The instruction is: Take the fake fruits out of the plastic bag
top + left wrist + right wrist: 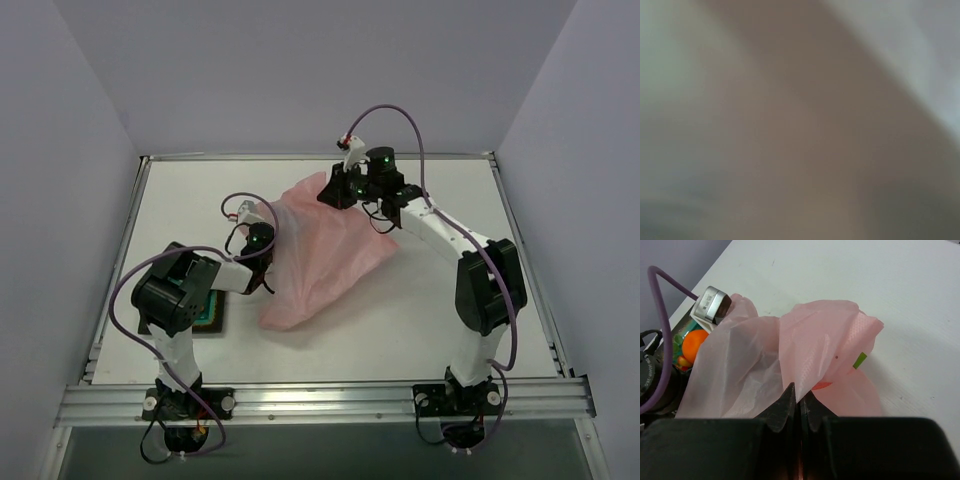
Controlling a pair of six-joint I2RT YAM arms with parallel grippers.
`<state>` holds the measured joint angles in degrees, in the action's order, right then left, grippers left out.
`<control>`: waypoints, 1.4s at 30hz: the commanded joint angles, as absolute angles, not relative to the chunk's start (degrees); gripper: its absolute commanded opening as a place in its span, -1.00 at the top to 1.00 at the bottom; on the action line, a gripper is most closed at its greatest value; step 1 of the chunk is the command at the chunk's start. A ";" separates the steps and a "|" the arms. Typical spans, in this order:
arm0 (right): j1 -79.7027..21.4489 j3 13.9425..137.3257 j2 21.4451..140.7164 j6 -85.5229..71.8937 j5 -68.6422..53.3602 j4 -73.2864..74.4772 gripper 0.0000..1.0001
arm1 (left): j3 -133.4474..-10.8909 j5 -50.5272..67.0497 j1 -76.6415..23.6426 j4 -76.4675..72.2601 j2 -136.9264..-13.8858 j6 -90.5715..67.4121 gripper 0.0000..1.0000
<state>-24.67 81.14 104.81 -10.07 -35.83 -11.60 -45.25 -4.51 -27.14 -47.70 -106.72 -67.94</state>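
pink plastic bag [815, 350] is clamped in the right tool [800, 392], likely to hold it up; whether the left tool [264, 264] is apart cannot be told.

This is looking like a robotics lab, set up as a small test booth. Two slim robot arms, the left arm [175, 300] and the right arm [487, 280], are standing bolted to an aluminium rail [320, 400] running along the near edge of a plain white tabletop [440, 330]. Bare pale walls [300, 70] are closing it in on the left, far and right. Purple cables [677, 285] are looping loose over the arms, and metal framing [531, 270] is edging the tabletop.
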 commanded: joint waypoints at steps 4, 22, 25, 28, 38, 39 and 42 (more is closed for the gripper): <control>-23.74 80.60 105.98 -9.58 -32.78 -13.98 1.00 | -46.49 -4.92 -28.12 -53.00 -107.66 -69.26 -0.75; -24.34 79.54 112.93 -10.02 -38.05 -15.11 1.00 | -58.88 -16.61 -30.93 -34.71 -109.07 -66.10 -0.76; -24.61 79.19 114.25 -11.42 -39.37 -16.96 1.00 | -60.11 -17.49 -31.81 -33.41 -110.03 -65.13 -0.83; -24.78 79.98 114.87 -11.95 -40.34 -17.31 1.00 | -61.69 -17.93 -31.55 -31.82 -112.23 -66.27 -0.72; -23.03 80.07 113.20 -11.95 -40.34 -17.23 1.00 | -62.76 -19.51 -30.67 -28.13 -113.73 -64.60 -0.01; -22.51 79.81 113.12 -12.21 -40.43 -17.31 1.00 | -62.23 -19.25 -30.59 -28.30 -113.30 -64.43 -0.01; -21.10 79.72 112.59 -12.22 -40.43 -17.31 1.00 | -57.93 -17.85 -30.67 -31.81 -109.79 -64.34 0.28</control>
